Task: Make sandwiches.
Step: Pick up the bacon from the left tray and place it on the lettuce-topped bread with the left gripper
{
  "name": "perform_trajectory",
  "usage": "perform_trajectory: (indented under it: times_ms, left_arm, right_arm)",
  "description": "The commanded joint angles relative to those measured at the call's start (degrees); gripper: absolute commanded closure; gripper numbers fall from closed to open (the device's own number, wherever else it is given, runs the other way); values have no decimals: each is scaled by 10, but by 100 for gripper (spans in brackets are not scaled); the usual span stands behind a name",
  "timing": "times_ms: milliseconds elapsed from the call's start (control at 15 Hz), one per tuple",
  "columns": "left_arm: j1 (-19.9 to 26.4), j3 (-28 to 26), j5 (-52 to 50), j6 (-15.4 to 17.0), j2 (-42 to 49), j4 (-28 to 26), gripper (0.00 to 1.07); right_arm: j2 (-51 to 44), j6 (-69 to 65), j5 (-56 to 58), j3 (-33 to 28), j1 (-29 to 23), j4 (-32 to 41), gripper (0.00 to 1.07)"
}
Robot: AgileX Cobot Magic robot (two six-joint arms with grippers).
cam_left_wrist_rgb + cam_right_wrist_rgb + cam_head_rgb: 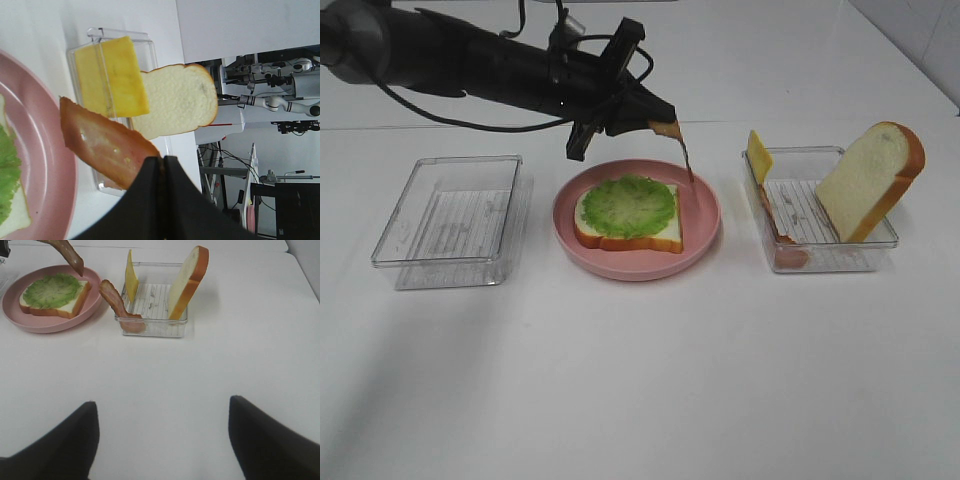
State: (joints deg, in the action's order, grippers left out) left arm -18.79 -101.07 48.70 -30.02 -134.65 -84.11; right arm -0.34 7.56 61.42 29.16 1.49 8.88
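Above the plate's (705, 228) rim, left jaws grip bacon (681, 152) hanging end-down; lettuce (630, 206) lies on the bread on the plate; right jaws stand open.

The right hand (162, 402) shows two dark fingers (55, 445) spread wide apart over the white table (165, 370). Further off sits a pink plate (30, 322) with a bread slice (76, 302) lying flat, lettuce (51, 290) covering it. A bacon strip (70, 252) dangles with its tip over the plate's rim. Beside the plate is a clear tray (155, 326). A second bacon strip (116, 301) is draped over its wall, a cheese slice (131, 280) stands upright inside, and a second bread slice (187, 282) leans on edge.
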Motion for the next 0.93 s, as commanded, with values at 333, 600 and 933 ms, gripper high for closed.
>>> perform_trajectory:
  times_ms: [333, 600, 933]
  left_arm:
    - [17, -1, -5, 56, -25, 132, 107]
    - [47, -1, 22, 116, -24, 205, 103]
    - [47, -1, 24, 138, -17, 214, 42]
  right_arm:
    - [-8, 3, -5, -1, 5, 1, 38]
    - [-7, 3, -5, -1, 5, 7, 38]
    - [-7, 3, -5, -1, 5, 7, 38]
